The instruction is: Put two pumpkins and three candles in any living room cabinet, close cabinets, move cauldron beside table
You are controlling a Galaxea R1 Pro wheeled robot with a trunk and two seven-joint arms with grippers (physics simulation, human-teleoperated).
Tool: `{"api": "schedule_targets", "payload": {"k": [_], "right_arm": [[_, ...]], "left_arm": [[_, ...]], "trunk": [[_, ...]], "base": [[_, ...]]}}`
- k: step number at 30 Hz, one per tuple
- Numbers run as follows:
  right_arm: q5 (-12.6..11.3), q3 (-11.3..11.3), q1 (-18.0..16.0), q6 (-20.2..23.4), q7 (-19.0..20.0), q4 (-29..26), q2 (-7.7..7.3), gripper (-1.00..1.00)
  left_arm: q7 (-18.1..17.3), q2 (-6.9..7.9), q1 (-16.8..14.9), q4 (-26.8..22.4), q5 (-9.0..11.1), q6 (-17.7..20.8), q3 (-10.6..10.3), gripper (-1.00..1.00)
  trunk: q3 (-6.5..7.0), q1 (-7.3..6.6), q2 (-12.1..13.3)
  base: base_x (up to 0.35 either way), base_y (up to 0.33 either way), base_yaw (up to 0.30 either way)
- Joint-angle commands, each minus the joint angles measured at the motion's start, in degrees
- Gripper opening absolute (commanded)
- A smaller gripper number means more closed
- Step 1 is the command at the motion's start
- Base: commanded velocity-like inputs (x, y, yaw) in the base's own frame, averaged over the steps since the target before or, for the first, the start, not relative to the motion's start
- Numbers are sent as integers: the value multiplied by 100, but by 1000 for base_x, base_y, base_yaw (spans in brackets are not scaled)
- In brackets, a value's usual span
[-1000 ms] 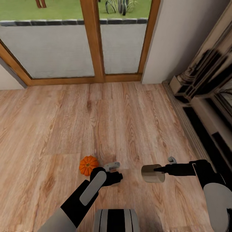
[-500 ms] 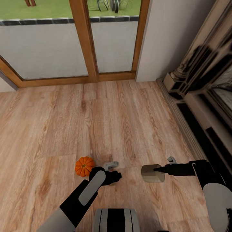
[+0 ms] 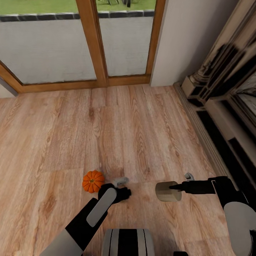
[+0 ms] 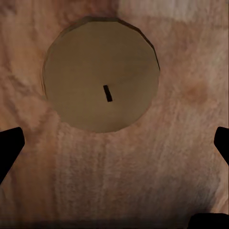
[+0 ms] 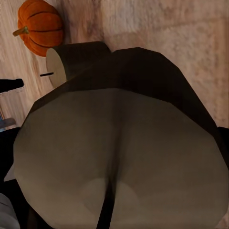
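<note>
Beige candle (image 3: 168, 191) is sitting clenched in the right gripper's (image 3: 175, 187) jaws; the left gripper (image 3: 122, 187), jaws released, is hanging over a second candle (image 4: 101, 80) beside the pumpkin (image 3: 93, 181). Descending off-centre risks toppling it.

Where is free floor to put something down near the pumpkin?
Bare planks stretch from the pumpkin up to the glass doors, and right toward the fireplace. It is crowded low down: the left gripper over one candle, the right gripper holding another candle.
</note>
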Motion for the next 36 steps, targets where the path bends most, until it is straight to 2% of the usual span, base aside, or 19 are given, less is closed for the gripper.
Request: {"api": "schedule_targets", "payload": {"k": [1,4,8,13,20,29,36], "right_arm": [[59,-34,-4,64,45,-5,10,-100],[59,-34,-3,60,37,-5,13,-100],[59,-34,-2,58,32,0,16,-100],[59,-34,-5,58,26,2,17,-100],[66,-34,-2,55,26,2,26,-100],[68,-33,-6,50,26,3,26,-100],[68,-33,-1,49,26,3,26,-100]], "left_arm": [[197,1,-4,-60,-47,9,-2,100],[408,1,-4,-165,-298,8,11,100],[439,-2,-4,-208,-397,-1,27,100],[400,-8,-4,-218,-404,-9,18,100],[95,-8,-4,-205,-409,-11,18,100],[57,-2,-4,-214,-412,-140,17,100],[63,1,-4,-223,-413,-143,16,100]], "trunk": [[-4,-1,-2],[-48,4,-4],[-92,9,-7],[-137,15,-10],[-292,33,-19],[-491,56,-31],[-491,56,-31]], "base": [[0,0,0],[0,0,0],[0,0,0],[0,0,0],[0,0,0],[0,0,0],[0,0,0]]}}
